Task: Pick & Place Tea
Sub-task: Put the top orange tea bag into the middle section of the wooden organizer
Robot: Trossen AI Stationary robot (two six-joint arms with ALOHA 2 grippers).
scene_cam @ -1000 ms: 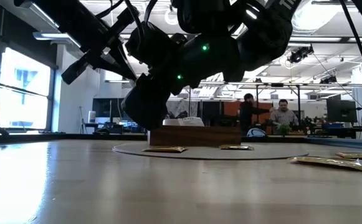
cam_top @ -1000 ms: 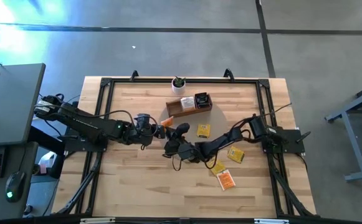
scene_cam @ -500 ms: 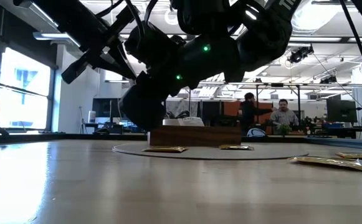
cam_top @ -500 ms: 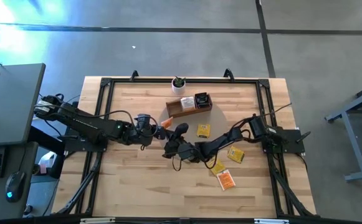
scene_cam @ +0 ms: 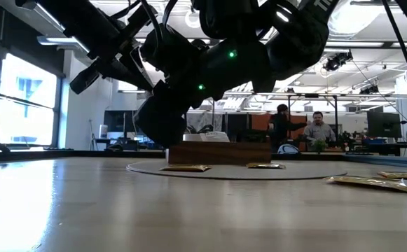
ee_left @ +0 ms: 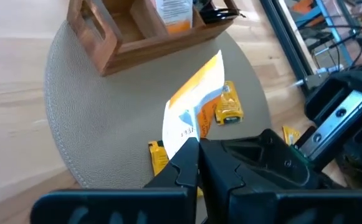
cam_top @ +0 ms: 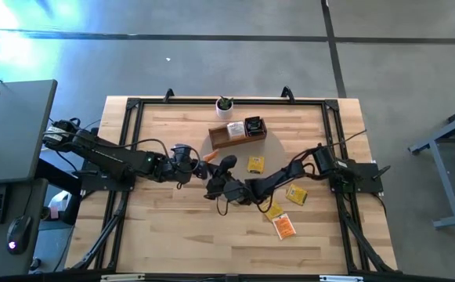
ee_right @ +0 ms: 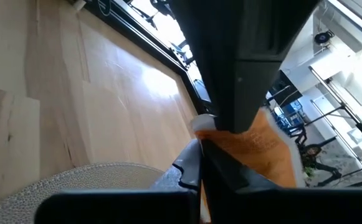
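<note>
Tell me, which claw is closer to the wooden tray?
Right. The left claw, shut on an orange sachet, sits a short way from the wooden tray; the right claw is a little nearer.

- right gripper (cam_top: 211, 174) jaws gone from part open to clamped on orange sachet (cam_top: 207, 157), centre of high view
- left gripper (cam_top: 197, 161) eased a hair, same sachet

No legible text anywhere, sachet (ee_left: 193, 102) print too blurred (label patch included) — unreadable
</note>
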